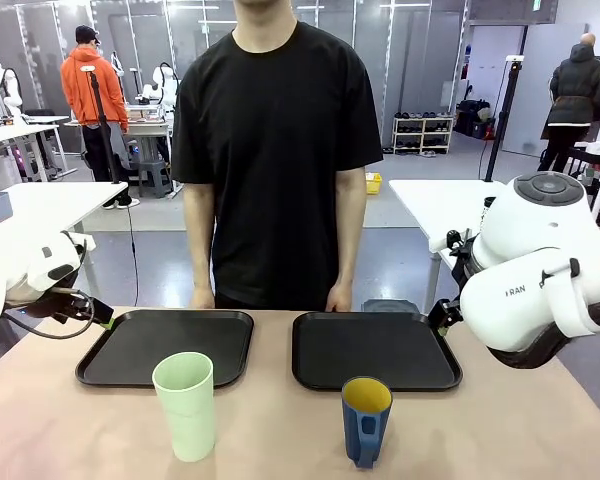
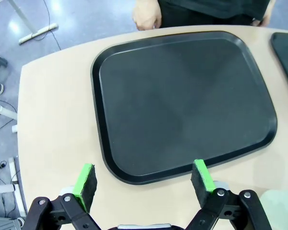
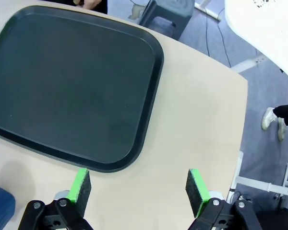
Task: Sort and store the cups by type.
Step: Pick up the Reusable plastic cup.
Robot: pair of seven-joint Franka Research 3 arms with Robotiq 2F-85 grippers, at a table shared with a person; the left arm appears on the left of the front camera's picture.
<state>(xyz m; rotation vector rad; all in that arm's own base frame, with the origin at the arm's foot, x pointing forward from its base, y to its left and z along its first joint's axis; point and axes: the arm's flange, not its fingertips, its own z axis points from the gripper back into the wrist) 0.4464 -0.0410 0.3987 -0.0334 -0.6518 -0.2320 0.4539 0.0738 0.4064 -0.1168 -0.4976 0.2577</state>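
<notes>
A tall pale mint-green tumbler (image 1: 184,405) stands upright near the table's front edge, in front of the left black tray (image 1: 170,345). A shorter dark blue mug (image 1: 365,420) with a yellow inside and a handle stands in front of the right black tray (image 1: 373,350). My left gripper (image 1: 100,314) hovers at the left tray's outer corner. In its wrist view it is open (image 2: 144,179) over the tray's near edge (image 2: 182,96), with the tumbler's rim (image 2: 281,206) at the lower right. My right gripper (image 3: 138,187) is open beside its tray (image 3: 72,86), and the mug (image 3: 0,206) is at the lower left.
A person in a black shirt stands at the far side, with hands (image 1: 202,298) resting on the table edge behind the trays. Both trays are bare. A grey stool stands on the floor behind the right tray. Tan tabletop runs around the cups.
</notes>
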